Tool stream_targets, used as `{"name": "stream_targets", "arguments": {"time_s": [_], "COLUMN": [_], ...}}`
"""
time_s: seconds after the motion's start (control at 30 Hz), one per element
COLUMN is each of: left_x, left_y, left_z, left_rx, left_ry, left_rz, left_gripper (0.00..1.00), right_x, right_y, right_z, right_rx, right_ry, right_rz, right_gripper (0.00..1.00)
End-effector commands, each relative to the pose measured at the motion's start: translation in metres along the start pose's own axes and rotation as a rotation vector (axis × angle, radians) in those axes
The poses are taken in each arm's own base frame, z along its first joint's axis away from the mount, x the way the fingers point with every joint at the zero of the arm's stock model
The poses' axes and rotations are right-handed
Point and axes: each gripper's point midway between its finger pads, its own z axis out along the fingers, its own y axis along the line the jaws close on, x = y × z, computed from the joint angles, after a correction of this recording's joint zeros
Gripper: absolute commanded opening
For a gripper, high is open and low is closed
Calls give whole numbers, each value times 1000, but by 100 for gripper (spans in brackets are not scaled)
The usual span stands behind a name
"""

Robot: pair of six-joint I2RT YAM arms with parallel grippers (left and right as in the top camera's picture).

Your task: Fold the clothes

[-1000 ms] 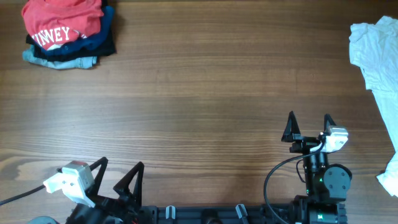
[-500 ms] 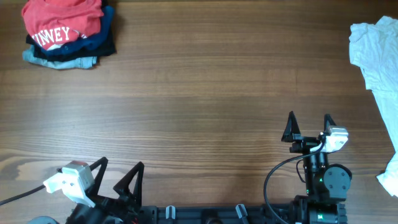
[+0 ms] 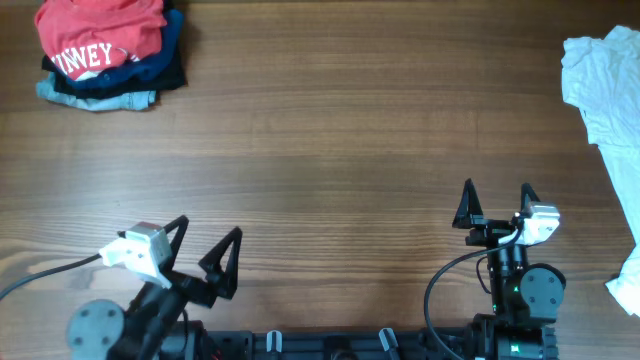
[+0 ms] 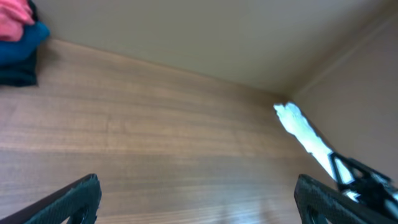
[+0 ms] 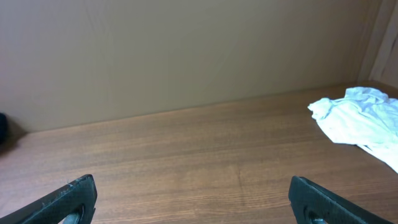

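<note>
The red T-shirt (image 3: pixel 100 35) with white lettering lies folded on top of a stack of clothes at the far left corner of the table. A bit of it shows in the left wrist view (image 4: pixel 13 18). My left gripper (image 3: pixel 205 245) is open and empty near the front left edge, far from the shirt. My right gripper (image 3: pixel 497 203) is open and empty near the front right edge. Both wrist views show wide-open fingers over bare wood.
Under the red shirt lie folded blue, black and light-blue garments (image 3: pixel 150 80). A crumpled white garment (image 3: pixel 605 85) lies at the far right edge, also in the right wrist view (image 5: pixel 357 118) and the left wrist view (image 4: pixel 305 134).
My left gripper has moved forward and to the right over the table, still open. The right arm has not moved.
</note>
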Motion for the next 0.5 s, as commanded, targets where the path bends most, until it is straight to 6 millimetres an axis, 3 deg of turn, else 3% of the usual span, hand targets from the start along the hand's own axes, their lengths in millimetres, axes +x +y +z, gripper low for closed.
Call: {"name": "stream_targets", "arguments": {"time_s": [0.0,0.07,0.17,0.3,0.47], "left_x": [21,24,12,6,18], "left_y": [34,53,69,74,90], "left_z": [11,19,28,41,53], "left_rx": [-89,-148,-193,-188,-215], "left_ry": [-61,-111,-211,-283,-298], "left_rz": [-104,-141,-112,30,40], "left_gripper": [100,100,100,100,100], "right_x": [-3,-3,-3,-3,-3], "right_y": [3,3,3,3,3], "right_z": [-1,-1,-1,-1,-1], "right_rx": [-15,-15,-15,-15,-15], "right_ry": [-12,-12,-12,-12,-12], "right_rz": [-16,-16,-16,-16,-15], "right_gripper": [100,100,100,100,100]}}
